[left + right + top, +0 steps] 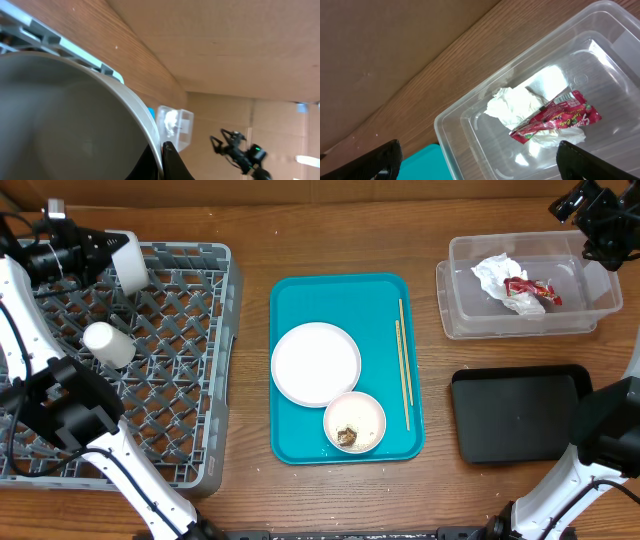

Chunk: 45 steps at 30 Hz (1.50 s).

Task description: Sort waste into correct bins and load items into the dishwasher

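The left gripper [110, 256], clamped on the rim of 1 white bowl [130, 266], should lower it slowly into the rack [185, 370] beneath it, while the right gripper [480, 161] hangs open above the tub [465, 117].

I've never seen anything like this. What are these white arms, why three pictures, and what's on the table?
These are two robot arms at a wooden table. The wide picture looks straight down; the other two come from a camera on each wrist. The left hand pinches the rim of a white round container at the grey plastic lattice dish rack. The right hand, open and empty, hovers over a clear plastic tub holding a crumpled white napkin and a red wrapper. On the teal tray lie a white round plate, a small white bowl with brown scraps and thin wooden chopsticks.
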Tool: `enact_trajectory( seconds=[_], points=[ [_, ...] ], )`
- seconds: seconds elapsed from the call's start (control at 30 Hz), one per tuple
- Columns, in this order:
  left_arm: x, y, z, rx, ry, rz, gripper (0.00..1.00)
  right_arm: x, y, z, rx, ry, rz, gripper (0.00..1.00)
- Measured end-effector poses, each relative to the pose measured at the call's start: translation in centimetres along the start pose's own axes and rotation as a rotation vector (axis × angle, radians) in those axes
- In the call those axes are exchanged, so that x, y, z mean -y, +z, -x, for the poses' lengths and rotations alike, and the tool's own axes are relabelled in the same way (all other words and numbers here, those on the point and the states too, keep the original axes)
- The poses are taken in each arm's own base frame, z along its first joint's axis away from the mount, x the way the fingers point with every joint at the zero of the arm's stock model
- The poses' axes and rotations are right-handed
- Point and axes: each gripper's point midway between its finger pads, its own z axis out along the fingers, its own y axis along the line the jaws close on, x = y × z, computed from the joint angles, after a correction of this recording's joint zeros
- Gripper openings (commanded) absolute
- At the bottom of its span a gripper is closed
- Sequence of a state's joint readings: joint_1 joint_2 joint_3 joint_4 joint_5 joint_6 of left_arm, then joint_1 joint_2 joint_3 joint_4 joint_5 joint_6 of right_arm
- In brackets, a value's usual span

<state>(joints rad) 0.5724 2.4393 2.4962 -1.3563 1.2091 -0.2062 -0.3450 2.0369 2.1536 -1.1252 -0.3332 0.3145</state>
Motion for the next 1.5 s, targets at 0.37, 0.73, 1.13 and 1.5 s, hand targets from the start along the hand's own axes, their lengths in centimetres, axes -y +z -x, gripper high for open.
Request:
enact_trajectory(
  seconds=[0.37,0.73,1.13,1.5],
  points=[
    [-3.9,-1.5,1.7,0.051,0.003,-0.060,0.04,0.0,0.0,0.0,0.000,0.000,0.000,1.00],
    [-4.8,-0.8,1.0,0.022,0.035,-0.249,0.04,0.0,0.0,0.0,0.001,0.000,0.001,1.00],
    [-4.2,-0.6,0.8,0.010,0.051,-0.292,0.04,0.0,0.0,0.0,0.000,0.000,0.000,1.00],
    [-4.8,-0.4,0.7,0.011,0.020,-0.258,0.04,0.0,0.0,0.0,0.000,-0.001,0.000,1.00]
  ],
)
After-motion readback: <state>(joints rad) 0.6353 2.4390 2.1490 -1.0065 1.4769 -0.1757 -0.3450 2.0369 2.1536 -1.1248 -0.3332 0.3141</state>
